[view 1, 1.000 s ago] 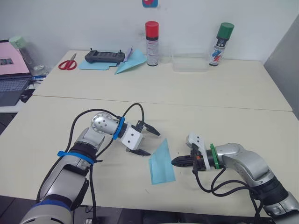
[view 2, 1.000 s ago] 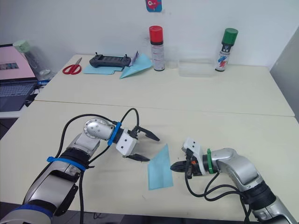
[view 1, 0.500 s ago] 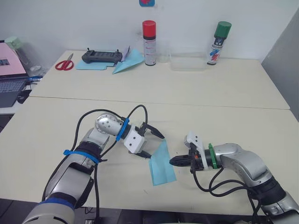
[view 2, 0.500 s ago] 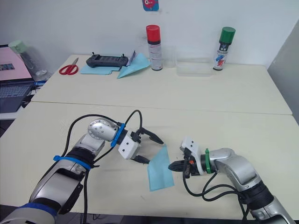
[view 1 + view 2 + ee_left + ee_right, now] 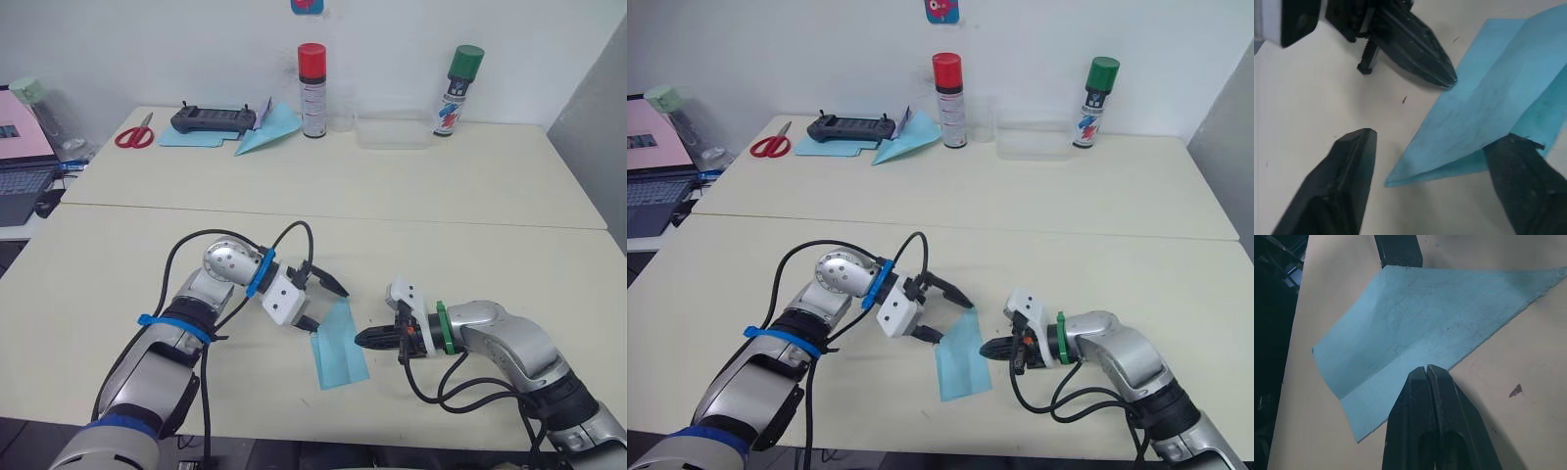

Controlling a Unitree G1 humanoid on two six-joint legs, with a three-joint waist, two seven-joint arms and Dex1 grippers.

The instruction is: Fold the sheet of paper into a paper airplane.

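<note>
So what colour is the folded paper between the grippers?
Light blue; the paper shows best in the right wrist view.

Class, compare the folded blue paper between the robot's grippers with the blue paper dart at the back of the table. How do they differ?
The folded paper is a broad wedge lying near the front edge, with the open left gripper at its edge and the shut right gripper touching its side. The paper dart is slimmer and sharper-nosed, shows a pale flap, and lies untouched beside the black controller. Both are light blue.
</note>
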